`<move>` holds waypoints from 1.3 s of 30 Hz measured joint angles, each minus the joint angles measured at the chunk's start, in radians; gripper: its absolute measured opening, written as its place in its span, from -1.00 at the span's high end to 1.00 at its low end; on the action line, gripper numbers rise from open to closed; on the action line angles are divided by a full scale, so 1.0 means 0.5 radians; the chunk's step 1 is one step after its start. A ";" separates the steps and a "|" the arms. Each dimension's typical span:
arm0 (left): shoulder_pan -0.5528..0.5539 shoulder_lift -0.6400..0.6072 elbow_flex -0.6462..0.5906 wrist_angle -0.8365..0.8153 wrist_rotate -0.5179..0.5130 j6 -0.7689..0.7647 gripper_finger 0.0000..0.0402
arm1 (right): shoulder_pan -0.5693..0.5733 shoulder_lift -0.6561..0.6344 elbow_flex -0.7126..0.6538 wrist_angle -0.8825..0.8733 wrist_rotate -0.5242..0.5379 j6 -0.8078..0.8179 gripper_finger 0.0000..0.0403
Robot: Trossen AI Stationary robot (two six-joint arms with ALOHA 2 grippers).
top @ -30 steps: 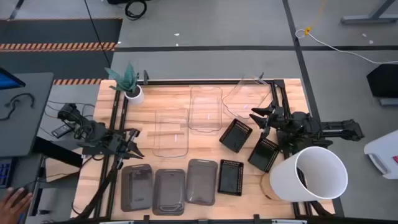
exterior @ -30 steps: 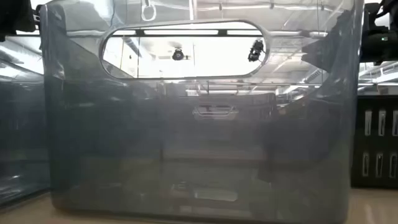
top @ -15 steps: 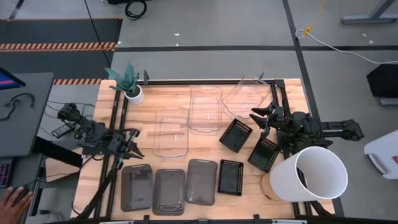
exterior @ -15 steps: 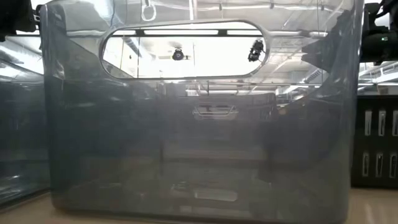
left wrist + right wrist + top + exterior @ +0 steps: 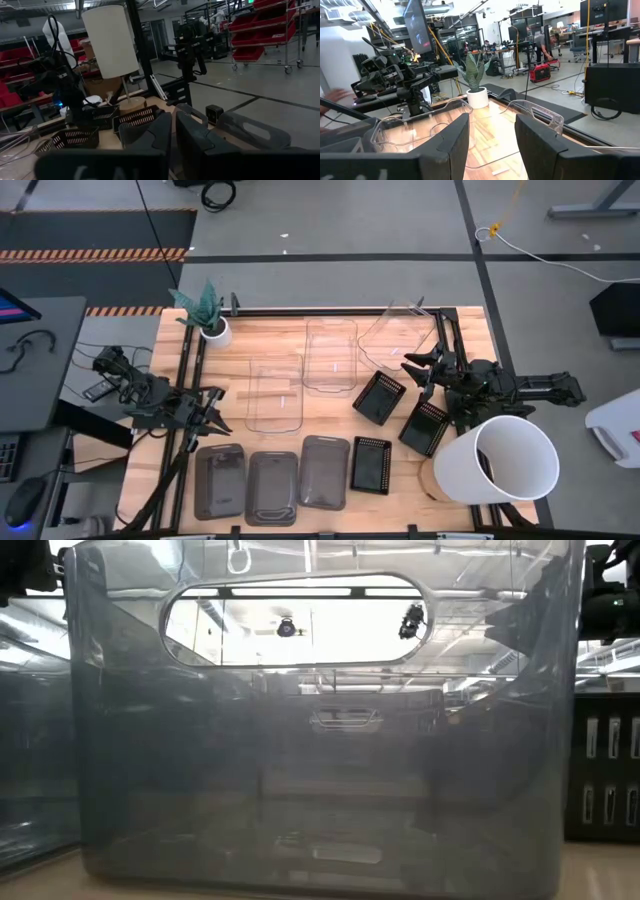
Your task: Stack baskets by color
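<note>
The likeliest trouble from here is a clumsy first grasp: the three clear rounded-corner plastic baskets (image 5: pixel 328 354) lie spread across the far half of the wooden table (image 5: pixel 270 330), and the one nearest the right arm leans tilted at the far right edge, so a push on its rim could tip it off. The three small black perforated mesh baskets (image 5: pixel 378 396) sit at odd angles just beside the large white cylindrical lampshade (image 5: pixel 505 458), and an arm reaching for them could knock the lamp, or nest one crooked. The three smoky dark-grey plastic baskets (image 5: pixel 272 486) stand side by side along the near edge, none stacked; one fills the low view. The left gripper (image 5: pixel 212 418) hovers at the table's left side just beyond the leftmost grey basket, its fingers (image 5: pixel 150 135) drawn nearly together and holding nothing. The right gripper (image 5: pixel 413 367) hangs between the tilted clear basket and the mesh ones, its fingers (image 5: pixel 452 142) partly open and empty, touching nothing. A small white pot with a green plant (image 5: pixel 213 328) stands at the far left corner.
</note>
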 joint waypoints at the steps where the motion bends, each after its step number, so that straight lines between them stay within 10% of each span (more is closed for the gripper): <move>1: 0.000 0.000 0.000 0.000 0.001 0.000 0.82 | 0.000 0.001 0.001 0.000 0.000 0.000 0.19; 39: 0.000 0.000 0.000 0.000 0.001 0.000 0.85 | 0.000 0.000 0.000 0.000 0.000 0.000 0.19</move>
